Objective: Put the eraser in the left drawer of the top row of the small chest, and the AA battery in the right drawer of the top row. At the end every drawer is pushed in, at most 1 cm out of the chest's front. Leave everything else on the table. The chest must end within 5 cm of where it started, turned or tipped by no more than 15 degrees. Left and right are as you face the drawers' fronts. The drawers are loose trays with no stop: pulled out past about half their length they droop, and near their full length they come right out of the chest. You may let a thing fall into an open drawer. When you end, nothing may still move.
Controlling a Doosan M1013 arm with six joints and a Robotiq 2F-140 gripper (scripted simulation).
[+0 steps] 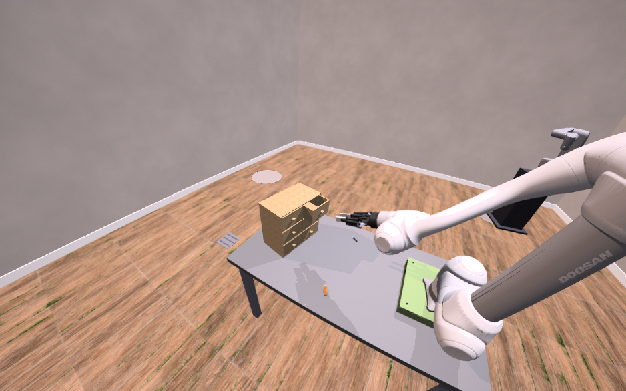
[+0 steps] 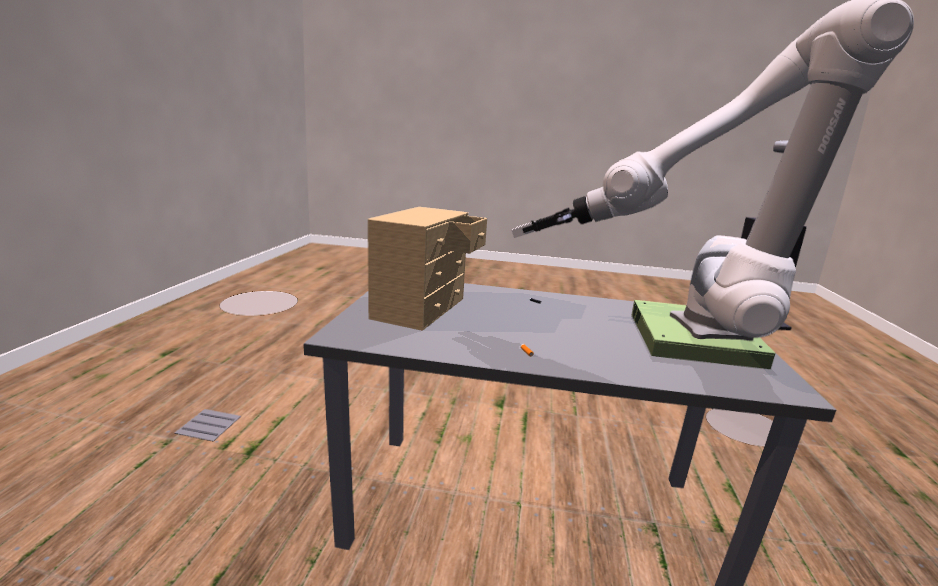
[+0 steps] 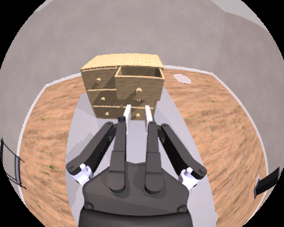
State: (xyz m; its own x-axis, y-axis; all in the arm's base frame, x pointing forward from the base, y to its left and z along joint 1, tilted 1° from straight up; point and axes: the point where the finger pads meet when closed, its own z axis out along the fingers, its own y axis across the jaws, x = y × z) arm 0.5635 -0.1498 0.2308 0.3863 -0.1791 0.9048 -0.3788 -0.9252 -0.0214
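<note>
The chest [image 1: 271, 223] [image 2: 396, 269] [image 3: 123, 60] stands upright on the table. Its top right drawer [image 1: 318, 212] [image 2: 473, 244] [image 3: 127, 89] is pulled part way out, and its visible inside looks empty. The top left drawer [image 1: 287, 224] [image 3: 107, 82] is in. My gripper [image 1: 338, 217] [image 2: 519, 230] [image 3: 138, 111] is partly open and empty, a short way in front of the open drawer and touching nothing. A small orange piece [image 1: 324, 291] [image 2: 526, 350], which looks like the battery, lies on the table. A small dark piece [image 1: 354, 239] [image 2: 535, 299] lies farther back; I cannot tell whether it is the eraser.
The grey table [image 1: 369, 301] [image 2: 589, 363] carries a green base plate [image 1: 412, 291] [image 2: 647, 327] under the arm. The other drawers of the chest are in. The table's edge runs close to the chest.
</note>
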